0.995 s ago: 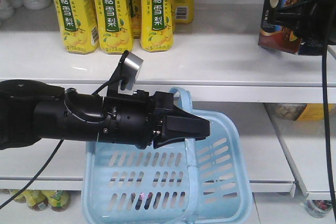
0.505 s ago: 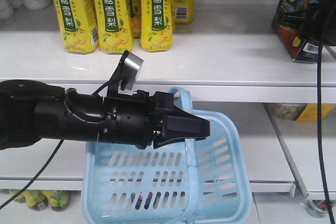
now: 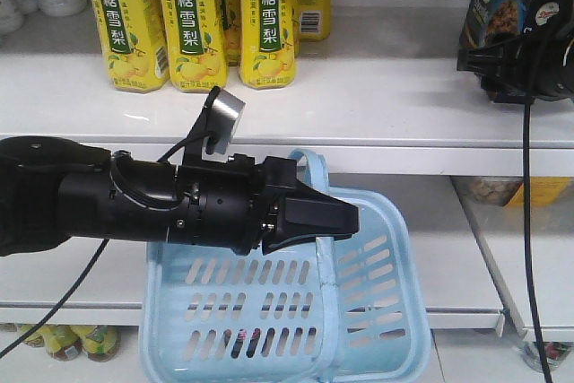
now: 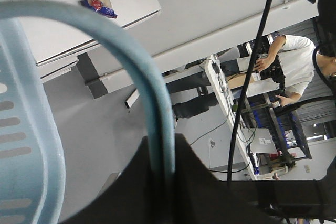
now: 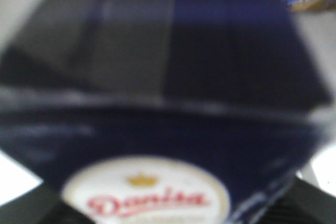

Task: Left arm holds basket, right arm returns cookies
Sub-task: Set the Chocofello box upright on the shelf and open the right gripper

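Holding the basket by its hoop handle, the left gripper sits mid-frame in the front view, pointed tips closed over the handle; the left wrist view shows the light blue handle running down into the closed black jaws at bottom centre. The left arm lies horizontal from the left edge, with a silver-capped module on top and a loose black cable hanging below. The basket hangs tilted at lower centre, in front of the lower shelf.

The cookie box is in the upper right corner of the front view, on the upper shelf, with the right gripper at it; finger spacing can't be read, but the gripper is opening to release the box. The right wrist view is blurry: dark blue box filling the frame, oval logo at bottom. A thin black cable drops from the right arm down the right side. Yellow drink bottles stand at upper left on the same shelf, well apart from the box.
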Tool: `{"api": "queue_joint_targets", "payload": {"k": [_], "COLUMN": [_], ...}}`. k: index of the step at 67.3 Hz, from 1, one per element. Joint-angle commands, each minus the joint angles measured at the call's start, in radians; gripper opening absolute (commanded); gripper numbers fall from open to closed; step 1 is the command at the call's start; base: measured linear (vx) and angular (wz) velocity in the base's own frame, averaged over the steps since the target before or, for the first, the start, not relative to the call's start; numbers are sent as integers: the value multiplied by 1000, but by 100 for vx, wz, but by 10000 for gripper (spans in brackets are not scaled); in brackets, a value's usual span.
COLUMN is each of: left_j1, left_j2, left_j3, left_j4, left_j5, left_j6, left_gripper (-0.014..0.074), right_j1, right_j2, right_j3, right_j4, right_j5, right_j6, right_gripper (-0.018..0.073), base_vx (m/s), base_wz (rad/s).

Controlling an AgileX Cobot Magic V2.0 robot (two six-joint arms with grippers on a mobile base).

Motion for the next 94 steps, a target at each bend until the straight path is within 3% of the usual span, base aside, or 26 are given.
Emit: {"api": "queue_joint_targets", "payload": {"k": [1, 30, 51, 66, 81, 94], "left_j1": [16, 16, 16, 16, 16, 16], "left_j2": [-47, -47, -47, -47, -47, -47], "left_j3": [-45, -45, -45, -45, -45, -45], "left_j4": [-149, -149, -149, -149, -149, -149], "left_j5": [-35, -35, -35, -35, -35, -35], "left_j6": [35, 35, 35, 35, 35, 35], "left_gripper": [-6, -6, -6, -6, -6, -6], "right_j1": [-4, -4, -4, -4, -4, -4], "right_j2": [-32, -131, -230, -363, -563, -778], "right_j3": [-28, -27, -27, -11, 136, 394], "right_j4": [-11, 10, 100, 81, 53, 35], "right_j5": [-30, 25, 89, 133, 106, -4], "right_j6": [-9, -20, -121, -126, -128, -128], "right_gripper": [545, 552, 552, 552, 552, 552], "base_vx": [0, 0, 0, 0, 0, 0], "base_wz": [0, 0, 0, 0, 0, 0]}}
